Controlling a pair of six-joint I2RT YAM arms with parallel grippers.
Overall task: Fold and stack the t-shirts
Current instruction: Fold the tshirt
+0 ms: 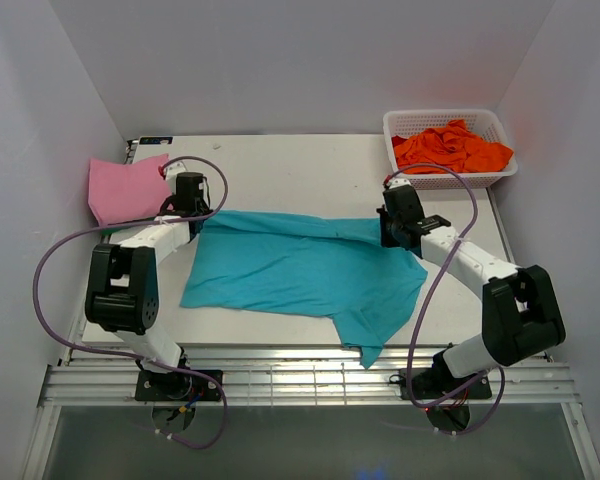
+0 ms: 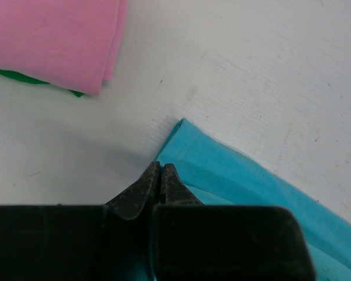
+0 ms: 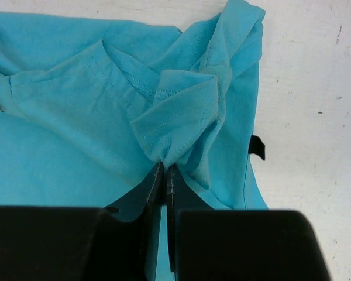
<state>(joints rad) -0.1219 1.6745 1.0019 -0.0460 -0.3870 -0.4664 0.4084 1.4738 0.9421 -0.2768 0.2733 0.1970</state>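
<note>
A teal t-shirt [image 1: 300, 270] lies spread across the middle of the table, one part hanging toward the front edge. My left gripper [image 1: 192, 212] is shut on its far left corner [image 2: 184, 146], a little above the table. My right gripper [image 1: 398, 228] is shut on a bunched fold of the shirt [image 3: 175, 117] at its far right, near the collar seam. A folded pink t-shirt [image 1: 125, 187] lies at the far left on a green one whose edge shows in the left wrist view [image 2: 23, 79].
A white basket [image 1: 500, 175] at the far right corner holds orange t-shirts [image 1: 450, 148]. White walls enclose the table on three sides. A metal rail [image 1: 310, 385] runs along the front edge by the arm bases.
</note>
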